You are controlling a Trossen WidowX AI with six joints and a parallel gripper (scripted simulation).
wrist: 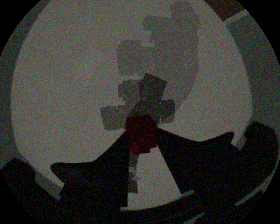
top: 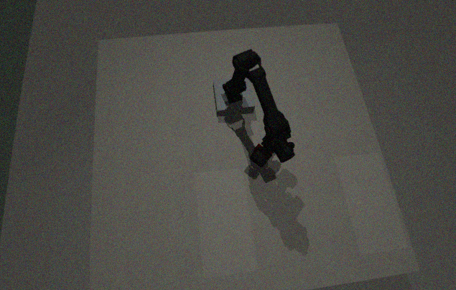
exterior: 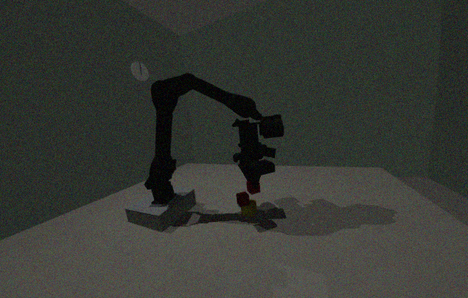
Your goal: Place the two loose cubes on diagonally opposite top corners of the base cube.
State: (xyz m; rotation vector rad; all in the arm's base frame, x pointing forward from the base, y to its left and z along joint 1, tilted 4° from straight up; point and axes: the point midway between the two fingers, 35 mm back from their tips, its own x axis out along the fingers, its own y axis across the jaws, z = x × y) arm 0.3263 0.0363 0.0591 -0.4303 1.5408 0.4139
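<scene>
Two red cubes and one yellowish base cube sat near frame centre, one red cube held aloft.

At centre of the exterior view the gripper (exterior: 253, 185) was clamped, partly closed, on a small dark-red cube (exterior: 253, 186), hanging just above and right of the stack. Below it the second red cube (exterior: 242, 198) rested on the upper left part of the base cube (exterior: 249, 209), overhanging slightly. The pale table (exterior: 339, 259) spread wide toward the right and lower edges, crossed only by the arm's shadow (exterior: 324, 216) right of the stack.
</scene>
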